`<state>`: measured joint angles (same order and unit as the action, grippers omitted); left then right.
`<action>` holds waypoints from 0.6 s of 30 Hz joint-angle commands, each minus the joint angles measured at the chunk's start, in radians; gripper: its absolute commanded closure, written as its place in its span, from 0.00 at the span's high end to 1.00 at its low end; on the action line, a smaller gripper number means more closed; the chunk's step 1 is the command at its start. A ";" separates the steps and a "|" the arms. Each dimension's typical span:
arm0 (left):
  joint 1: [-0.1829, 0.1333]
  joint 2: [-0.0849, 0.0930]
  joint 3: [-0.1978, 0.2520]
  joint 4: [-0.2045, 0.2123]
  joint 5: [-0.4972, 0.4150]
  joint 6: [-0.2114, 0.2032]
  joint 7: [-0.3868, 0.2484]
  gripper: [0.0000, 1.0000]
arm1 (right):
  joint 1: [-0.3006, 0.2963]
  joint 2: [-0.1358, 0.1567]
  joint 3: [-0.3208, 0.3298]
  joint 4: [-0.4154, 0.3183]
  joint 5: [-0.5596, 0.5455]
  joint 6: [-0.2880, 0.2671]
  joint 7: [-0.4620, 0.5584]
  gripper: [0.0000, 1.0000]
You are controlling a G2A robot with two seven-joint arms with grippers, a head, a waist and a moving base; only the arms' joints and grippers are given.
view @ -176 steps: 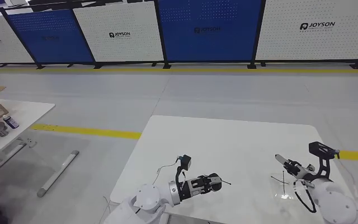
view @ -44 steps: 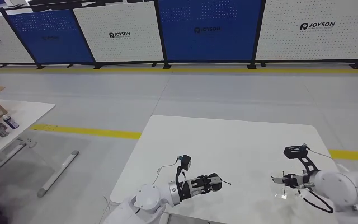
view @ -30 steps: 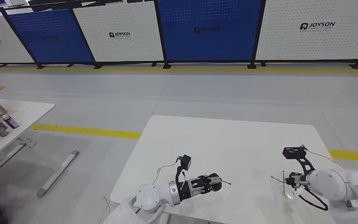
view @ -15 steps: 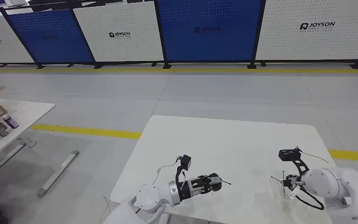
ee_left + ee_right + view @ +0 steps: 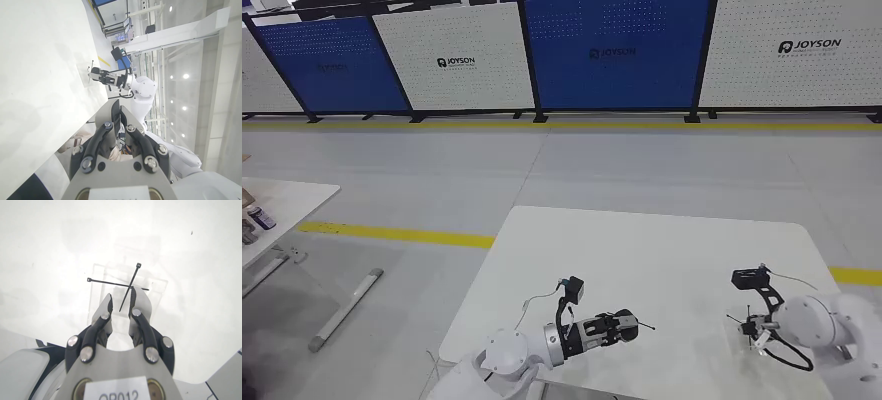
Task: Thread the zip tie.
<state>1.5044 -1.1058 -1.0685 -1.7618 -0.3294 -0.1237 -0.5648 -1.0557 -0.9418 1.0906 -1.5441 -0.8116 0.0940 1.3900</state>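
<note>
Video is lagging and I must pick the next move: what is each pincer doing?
Left pincer: closed, holding nothing.
Right pincer: open, holding nothing, over the crossed zip ties.

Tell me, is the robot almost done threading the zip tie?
Just starting. Two thin black plastic zip ties lie crossed, unthreaded, on a clear plastic plate. The open right gripper straddles one tail; the left gripper is shut. Grabbing and threading remain.
</note>
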 commanded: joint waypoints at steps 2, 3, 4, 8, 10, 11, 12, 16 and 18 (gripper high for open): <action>0.000 0.000 0.000 0.000 0.000 0.000 0.000 0.00 | 0.018 0.002 -0.021 0.020 0.012 0.008 0.000 0.22; 0.000 0.000 0.000 0.000 0.000 0.000 0.000 0.00 | 0.024 0.003 -0.027 0.027 0.015 0.013 0.000 0.22; 0.000 0.000 0.000 0.000 0.000 0.000 0.000 0.00 | 0.032 0.004 -0.035 0.034 0.018 0.019 0.000 0.22; 0.000 0.000 0.000 0.000 0.000 0.000 0.000 0.00 | 0.055 0.006 -0.057 0.054 0.028 0.037 0.000 0.19; 0.000 0.000 0.000 0.000 0.000 0.000 0.000 0.00 | 0.063 0.007 -0.066 0.059 0.030 0.044 0.000 0.18; 0.000 0.000 0.000 0.000 0.000 0.000 0.000 0.00 | 0.068 0.008 -0.072 0.061 0.032 0.048 0.000 0.18; 0.000 0.000 0.000 0.000 0.000 0.000 0.000 0.00 | 0.072 0.008 -0.077 0.063 0.034 0.050 0.000 0.18; 0.000 0.000 0.000 0.000 0.000 0.000 0.000 0.00 | 0.093 0.009 -0.099 0.083 0.042 0.059 0.000 0.17; 0.000 0.000 0.000 0.000 0.000 0.000 0.000 0.00 | 0.105 0.008 -0.112 0.094 0.047 0.065 0.000 0.16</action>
<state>1.5044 -1.1058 -1.0685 -1.7618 -0.3294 -0.1237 -0.5648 -0.9567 -0.9332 0.9849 -1.4552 -0.7671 0.1559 1.3900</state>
